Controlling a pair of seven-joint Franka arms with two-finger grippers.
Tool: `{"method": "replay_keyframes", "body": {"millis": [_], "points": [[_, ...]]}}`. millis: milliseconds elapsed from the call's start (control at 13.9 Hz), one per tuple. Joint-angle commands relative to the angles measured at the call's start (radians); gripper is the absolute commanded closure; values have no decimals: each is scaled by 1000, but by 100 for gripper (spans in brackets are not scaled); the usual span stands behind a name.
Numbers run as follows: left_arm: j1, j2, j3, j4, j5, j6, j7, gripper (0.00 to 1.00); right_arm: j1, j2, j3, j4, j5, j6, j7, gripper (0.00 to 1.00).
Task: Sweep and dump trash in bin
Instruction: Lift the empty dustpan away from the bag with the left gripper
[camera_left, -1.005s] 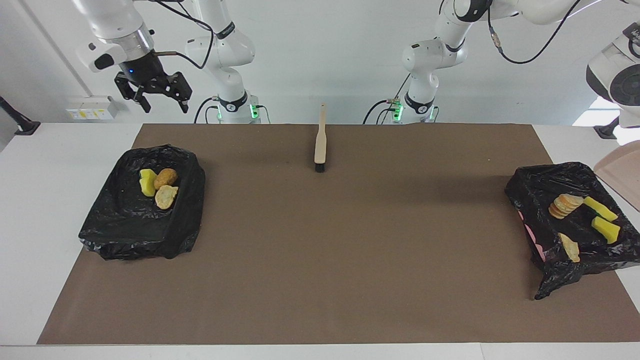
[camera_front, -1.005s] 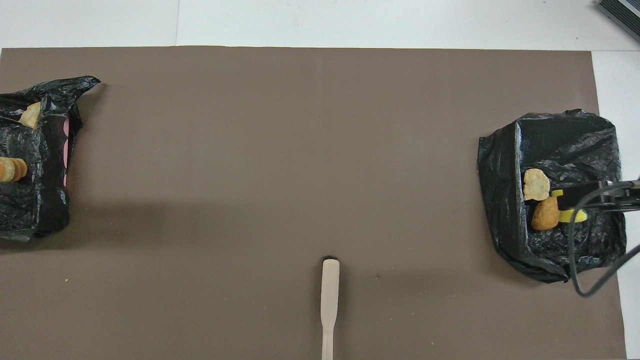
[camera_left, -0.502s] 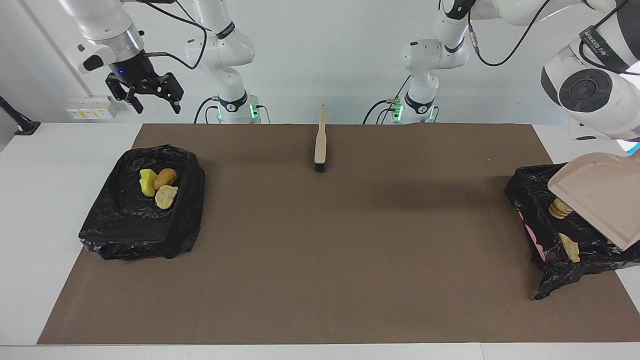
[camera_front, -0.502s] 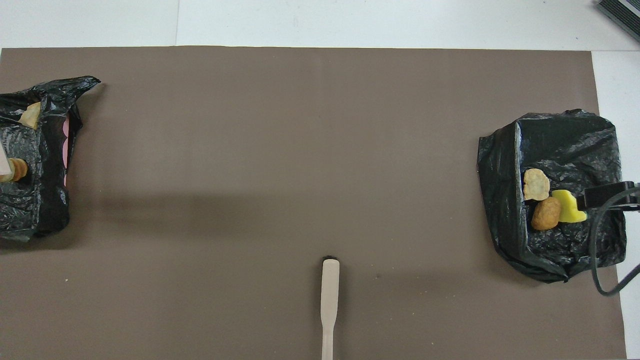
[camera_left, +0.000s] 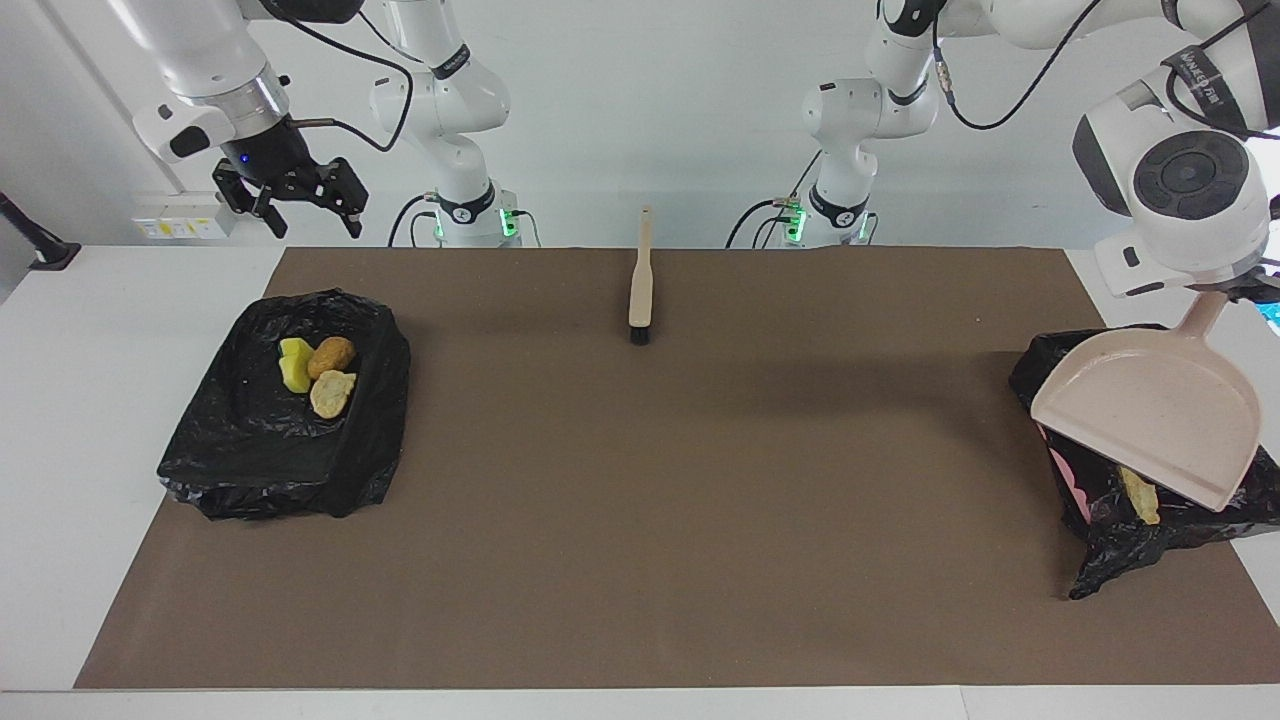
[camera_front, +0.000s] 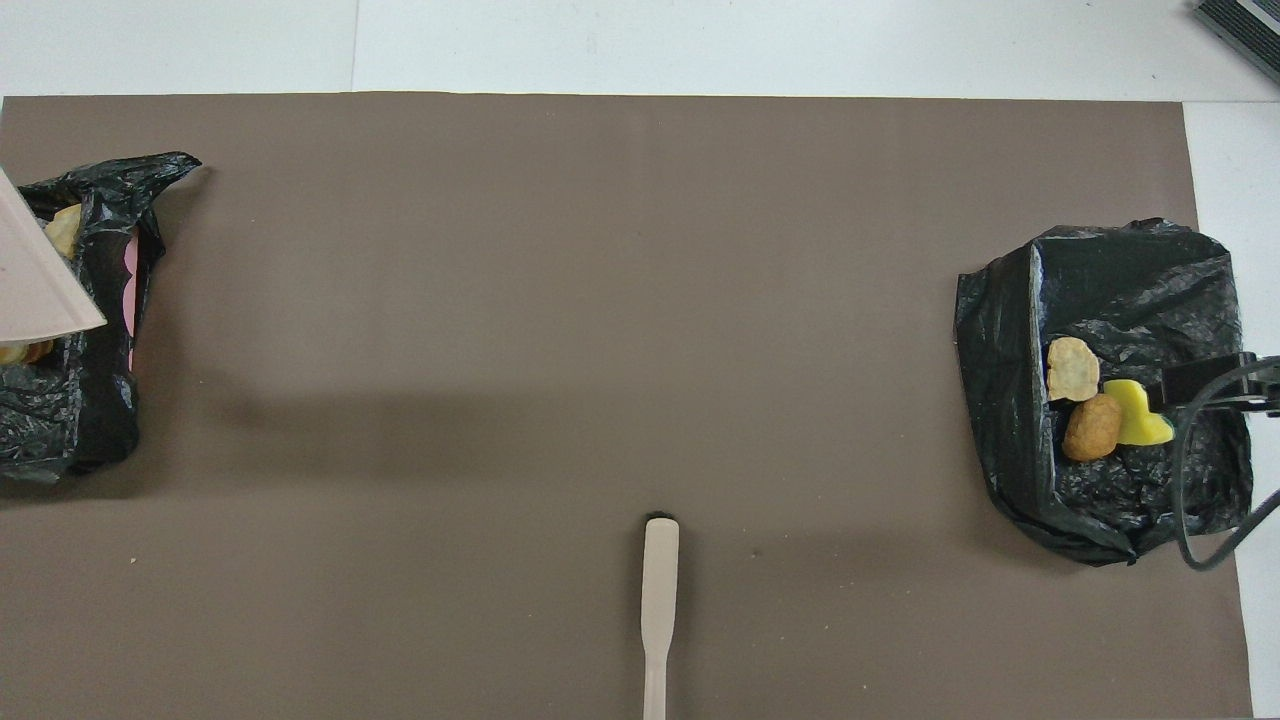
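As judged from the bare brown mat (camera_left: 700, 480), nearly done: yellow sponge bits and golden-brown bread pieces (camera_left: 315, 370) inside both black-bagged bins (camera_left: 250, 450). Left gripper (camera_left: 1225, 293) clamped on beige plastic dustpan (camera_left: 1150, 415) by its handle, over its end's bin; right gripper (camera_left: 290, 195) spread open, waiting over the other.

- The dustpan (camera_left: 1150, 415) covers most of the bin (camera_left: 1120, 545) at the left arm's end, so most of the trash in it is hidden. Only one bread piece (camera_left: 1138, 493) peeks out under the pan's edge.
- From above, only a corner of the dustpan (camera_front: 35, 290) shows; the picture's edge cuts off the rest.
- The left gripper is hidden where the dustpan's handle (camera_left: 1205, 315) goes up into the arm.
- From above, the brush handle (camera_front: 657, 640) runs off the bottom edge.
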Motion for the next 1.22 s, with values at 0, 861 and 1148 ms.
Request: {"method": "replay_keyframes", "body": {"millis": [0,861,1148], "points": [[-10,-70,10,-90,-98,7,-157,100,-23,44,23,37,-27,-26,-37,0],[-43,-182,10,-304,-546,131,-711,100,-20,59,26,86,-23,-6,-28,0],[-117,-179,8,-337,-670,240,-920,100,-18,61,29,89,-21,-9,-29,0]]}}
